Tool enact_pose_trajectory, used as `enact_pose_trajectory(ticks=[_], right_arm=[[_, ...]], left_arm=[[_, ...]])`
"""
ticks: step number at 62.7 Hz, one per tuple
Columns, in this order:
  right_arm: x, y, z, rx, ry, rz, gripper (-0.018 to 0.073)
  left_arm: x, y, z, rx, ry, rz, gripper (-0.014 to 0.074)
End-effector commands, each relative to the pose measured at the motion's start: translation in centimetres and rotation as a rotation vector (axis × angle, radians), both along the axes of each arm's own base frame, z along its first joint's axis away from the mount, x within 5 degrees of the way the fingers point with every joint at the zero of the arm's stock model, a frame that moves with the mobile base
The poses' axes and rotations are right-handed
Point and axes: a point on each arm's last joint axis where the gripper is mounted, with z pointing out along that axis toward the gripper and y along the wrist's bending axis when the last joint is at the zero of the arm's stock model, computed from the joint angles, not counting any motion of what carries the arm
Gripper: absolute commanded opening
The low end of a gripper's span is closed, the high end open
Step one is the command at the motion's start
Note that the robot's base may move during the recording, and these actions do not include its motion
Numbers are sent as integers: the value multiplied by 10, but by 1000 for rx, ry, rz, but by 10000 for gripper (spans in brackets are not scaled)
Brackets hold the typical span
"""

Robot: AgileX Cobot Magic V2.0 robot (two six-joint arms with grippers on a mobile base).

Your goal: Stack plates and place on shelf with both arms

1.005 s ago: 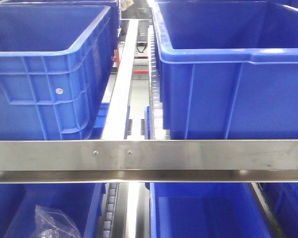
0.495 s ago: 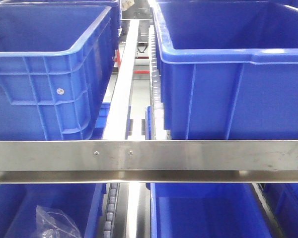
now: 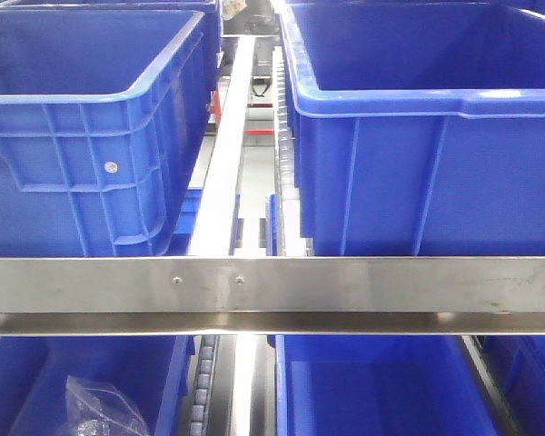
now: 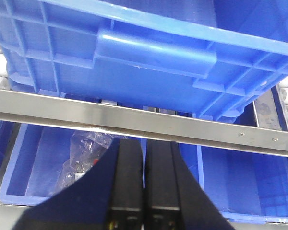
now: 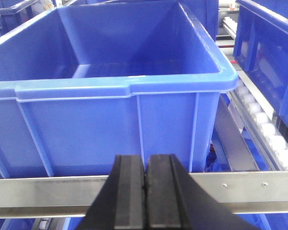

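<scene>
No plates in sight anywhere: only blue bins (image 3: pixel 418 136) on a roller shelf behind a steel rail (image 3: pixel 272 286), with a crinkled plastic bag (image 4: pixel 84 155) in a lower bin. Left pincer (image 4: pixel 144 191) and right pincer (image 5: pixel 145 196) both pressed closed, holding nothing. Impossible to judge the step or next move without plates showing.
</scene>
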Motion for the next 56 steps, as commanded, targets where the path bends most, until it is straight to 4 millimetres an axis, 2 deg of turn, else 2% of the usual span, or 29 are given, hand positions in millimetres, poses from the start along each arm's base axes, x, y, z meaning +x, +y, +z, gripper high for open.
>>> enact_pose_trajectory(ticks=[1, 51, 56], right_arm=[[-2, 1, 8, -3, -100, 10, 55], [-2, 1, 8, -3, -100, 10, 55], [-2, 1, 8, -3, -100, 10, 55]], left_arm=[[5, 0, 16, -23, -103, 13, 82], [5, 0, 16, -23, -103, 13, 82], [0, 2, 21, 28, -151, -1, 82]])
